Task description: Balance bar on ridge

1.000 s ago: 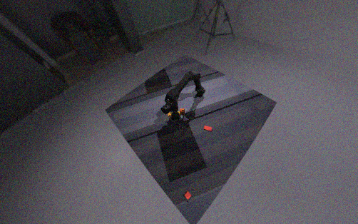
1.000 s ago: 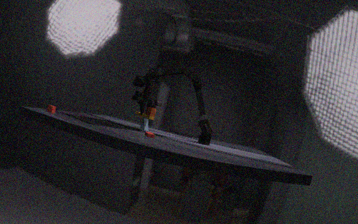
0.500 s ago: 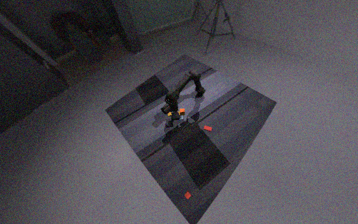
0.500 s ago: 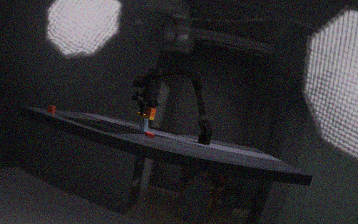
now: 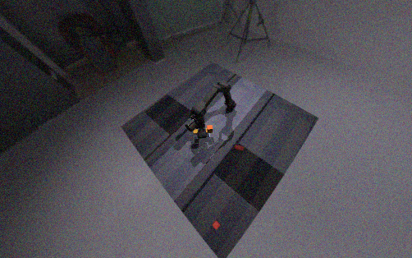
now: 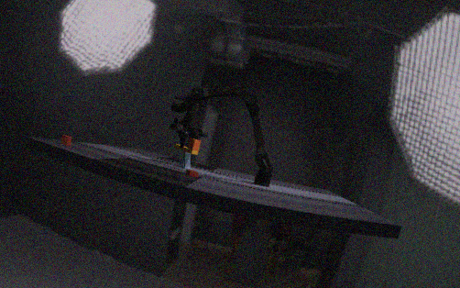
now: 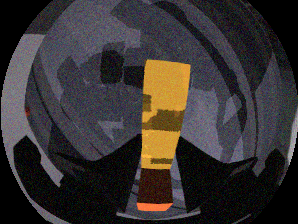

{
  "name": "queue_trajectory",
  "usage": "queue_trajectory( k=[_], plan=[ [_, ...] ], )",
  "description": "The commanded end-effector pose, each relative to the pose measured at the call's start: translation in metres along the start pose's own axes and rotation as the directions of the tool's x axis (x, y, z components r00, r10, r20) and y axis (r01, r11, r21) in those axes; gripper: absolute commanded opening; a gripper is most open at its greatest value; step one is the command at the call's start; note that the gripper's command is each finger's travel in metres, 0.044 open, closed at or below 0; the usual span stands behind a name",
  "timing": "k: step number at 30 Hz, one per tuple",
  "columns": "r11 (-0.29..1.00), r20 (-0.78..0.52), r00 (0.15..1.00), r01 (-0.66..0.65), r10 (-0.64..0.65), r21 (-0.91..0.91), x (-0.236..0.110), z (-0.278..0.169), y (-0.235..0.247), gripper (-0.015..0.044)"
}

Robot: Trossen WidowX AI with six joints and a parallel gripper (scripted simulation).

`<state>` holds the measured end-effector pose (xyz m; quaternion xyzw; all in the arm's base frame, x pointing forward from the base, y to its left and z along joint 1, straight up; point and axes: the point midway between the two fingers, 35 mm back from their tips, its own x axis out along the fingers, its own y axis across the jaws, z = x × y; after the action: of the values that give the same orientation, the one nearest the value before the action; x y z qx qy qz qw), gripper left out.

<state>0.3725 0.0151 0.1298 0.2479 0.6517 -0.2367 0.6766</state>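
Observation:
My gripper [image 5: 200, 132] [image 6: 189, 144] [image 7: 158, 139] is shut on the bar [image 5: 209, 128] [image 6: 195, 146] [image 7: 164, 119], a yellow-orange piece with a dark red near end. It holds the bar above the middle of the table [image 5: 289, 123] [image 6: 295, 197]. In the wrist view the bar runs straight away from the camera over the grey table top. A small red block [image 5: 239, 147] [image 6: 193, 173], which may be the ridge, lies on the table to my left of the gripper. In the exterior view it sits just below the held bar. The light is dim and the fingers are hard to make out.
A second small red block [image 5: 216, 224] [image 6: 66, 139] lies near the table's far corner, well away from the arm. The arm's base [image 5: 229, 108] [image 6: 263, 176] stands on the table behind the gripper. A tripod [image 5: 248, 25] stands on the floor beyond the table.

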Motion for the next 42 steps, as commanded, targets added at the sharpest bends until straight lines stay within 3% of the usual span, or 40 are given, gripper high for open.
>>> queue_trajectory(
  k=[1, 42],
  plan=[
    [1.0, 0.001, 1.0, 0.001, -0.001, -0.003, 0.0007, -0.0001, 0.0, 0.0],
    [1.0, 0.001, 1.0, 0.001, -0.001, -0.003, 0.0043, -0.0002, 0.0, 0.0]
  ],
)
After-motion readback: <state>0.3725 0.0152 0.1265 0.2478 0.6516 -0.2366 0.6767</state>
